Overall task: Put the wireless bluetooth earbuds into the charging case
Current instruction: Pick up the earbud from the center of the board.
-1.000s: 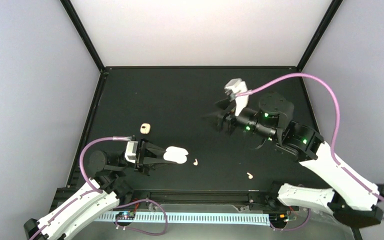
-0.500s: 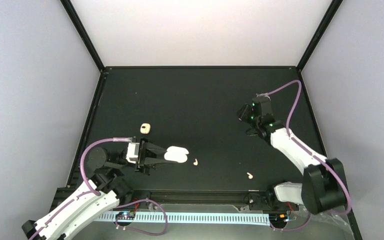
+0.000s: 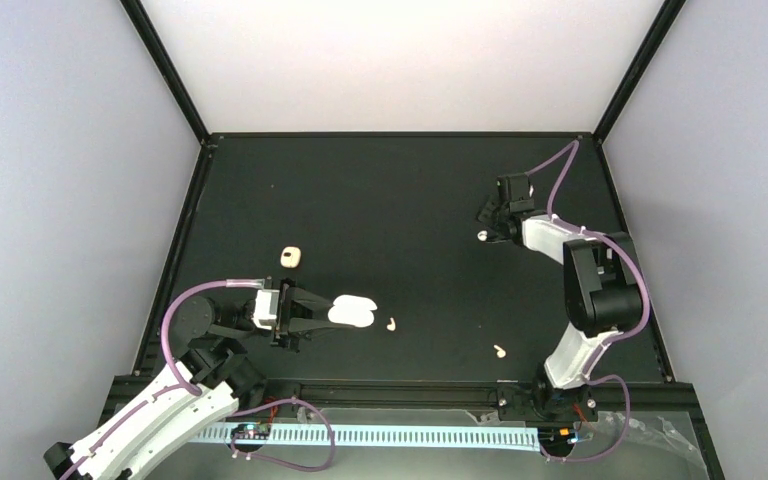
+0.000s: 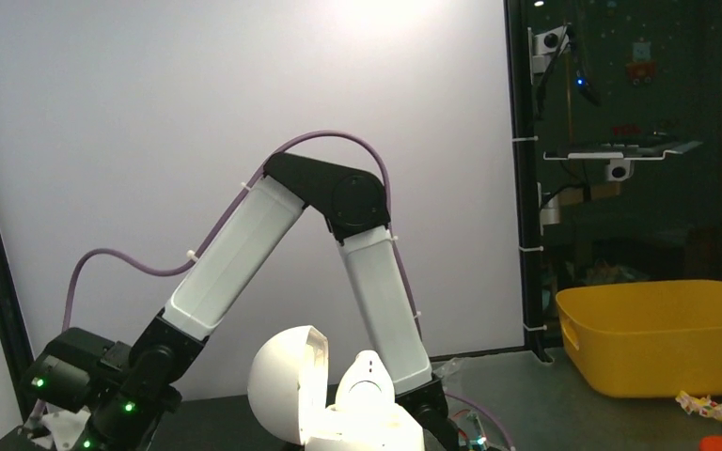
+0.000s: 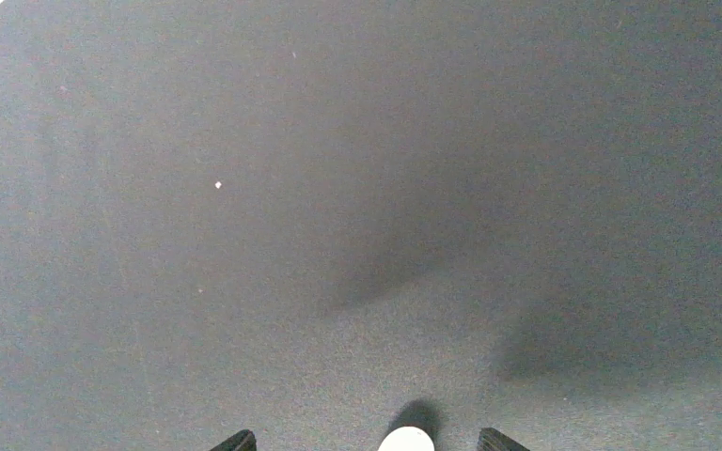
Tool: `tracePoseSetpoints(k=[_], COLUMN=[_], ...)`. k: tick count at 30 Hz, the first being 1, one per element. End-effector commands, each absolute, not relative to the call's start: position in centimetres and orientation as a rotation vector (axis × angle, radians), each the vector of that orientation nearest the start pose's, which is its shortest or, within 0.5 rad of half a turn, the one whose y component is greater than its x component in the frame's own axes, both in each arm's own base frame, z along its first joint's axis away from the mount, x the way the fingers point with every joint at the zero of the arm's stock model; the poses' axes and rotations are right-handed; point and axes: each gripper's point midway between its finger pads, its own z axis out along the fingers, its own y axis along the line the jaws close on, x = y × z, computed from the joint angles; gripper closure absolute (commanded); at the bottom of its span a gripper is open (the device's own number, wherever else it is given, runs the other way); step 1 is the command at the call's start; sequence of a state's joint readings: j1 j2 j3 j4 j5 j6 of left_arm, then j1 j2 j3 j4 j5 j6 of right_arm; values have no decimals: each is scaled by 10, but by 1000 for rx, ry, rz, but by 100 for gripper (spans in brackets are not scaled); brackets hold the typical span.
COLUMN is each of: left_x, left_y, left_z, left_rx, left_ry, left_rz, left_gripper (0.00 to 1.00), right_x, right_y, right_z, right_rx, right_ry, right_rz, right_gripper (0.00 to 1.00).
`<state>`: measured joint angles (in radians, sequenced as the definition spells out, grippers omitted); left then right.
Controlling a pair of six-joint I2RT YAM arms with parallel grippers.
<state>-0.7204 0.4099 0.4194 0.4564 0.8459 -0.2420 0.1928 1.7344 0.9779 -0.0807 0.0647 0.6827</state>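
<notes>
The white charging case (image 3: pixel 352 311) is held low over the table at the near left, my left gripper (image 3: pixel 332 312) shut on it. In the left wrist view the case (image 4: pixel 362 427) has its lid (image 4: pixel 287 381) raised, and a white rounded earbud-like piece (image 4: pixel 368 376) stands in it. Two cream earbuds lie on the mat: one (image 3: pixel 391 324) just right of the case, another (image 3: pixel 500 351) near the front edge. My right gripper (image 3: pixel 487 226) is stretched to the far right, low over the mat. It is open (image 5: pixel 364 440), with a small white round thing (image 5: pixel 406 439) between its fingertips (image 5: pixel 235 440), touching neither.
A peach-tan lump (image 3: pixel 292 257) lies at the left middle of the mat. Black frame rails (image 3: pixel 400 134) edge the table. In the left wrist view my right arm (image 4: pixel 367 272) rises across the table, and a yellow bin (image 4: pixel 663 329) stands beyond.
My right arm refolded over the table's right side and came down near the mat, over a small white thing. The left arm and case stayed put.
</notes>
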Motion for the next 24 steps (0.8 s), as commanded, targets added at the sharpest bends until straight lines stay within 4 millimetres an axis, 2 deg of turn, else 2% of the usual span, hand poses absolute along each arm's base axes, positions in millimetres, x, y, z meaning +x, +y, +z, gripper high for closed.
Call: tracePoseSetpoints(k=[1,5,10,15,24], left_x=[54,55,56,57,58], left_y=[-222,-222,-223,-223,-224], left_z=[367,366,365,365,364], left_rx=[1077,1075,1074,1075,1078], left_ry=[863,868,873,876,880], left_rz=[-1272,-1269,-1266,-1267,-1270], left_gripper=[98,99,98,98,99], right_x=[450,445,438,436,428], right_y=[84,92,102,121,159], right_z=[63,48,40,38,50], right_rx=[637,660,654,617,498], right_ry=[2347,2378,2397,2419,2458], right_rz=[401,456,521,619,738], right_gripper=[39,40,42,45,45])
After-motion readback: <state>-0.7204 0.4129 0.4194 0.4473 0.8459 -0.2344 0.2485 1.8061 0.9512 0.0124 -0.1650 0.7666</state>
